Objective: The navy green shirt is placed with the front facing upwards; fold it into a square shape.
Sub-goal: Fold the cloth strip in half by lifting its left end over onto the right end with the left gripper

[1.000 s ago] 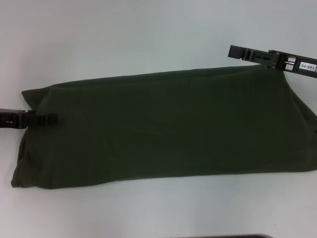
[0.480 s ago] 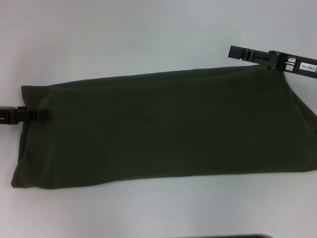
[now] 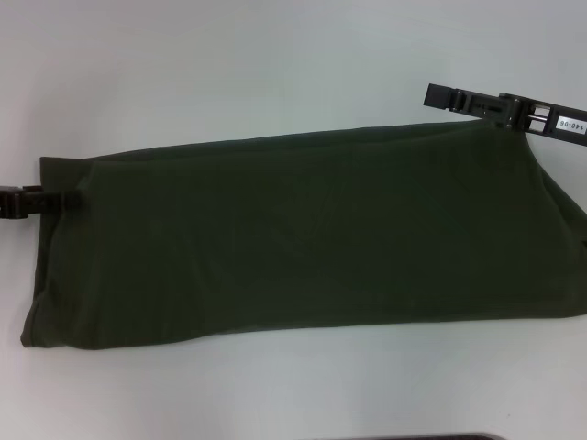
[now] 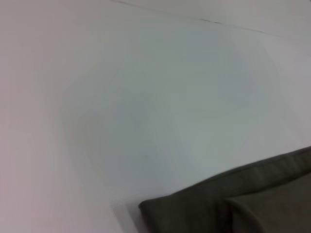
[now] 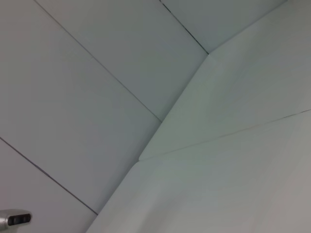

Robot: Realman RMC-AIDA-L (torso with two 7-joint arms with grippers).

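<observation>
The navy green shirt [image 3: 303,238] lies on the white table [image 3: 229,64] as a long dark band folded lengthwise, running from left to right with no lettering showing. My left gripper [image 3: 71,196] reaches in from the left and its tip sits at the shirt's left end. My right gripper [image 3: 433,94] hangs above the table just beyond the shirt's far right corner, pointing left, with nothing seen in it. The left wrist view shows one folded corner of the shirt [image 4: 233,206] lying flat on the table.
White table surface surrounds the shirt on the far and near sides. A dark edge [image 3: 413,437] shows at the bottom of the head view. The right wrist view shows only white panels and a small metal fitting [image 5: 13,218].
My left gripper has drawn back to the left, from over the shirt's left part to its very edge. The shirt's left end has settled flatter. The right gripper has stayed put.
</observation>
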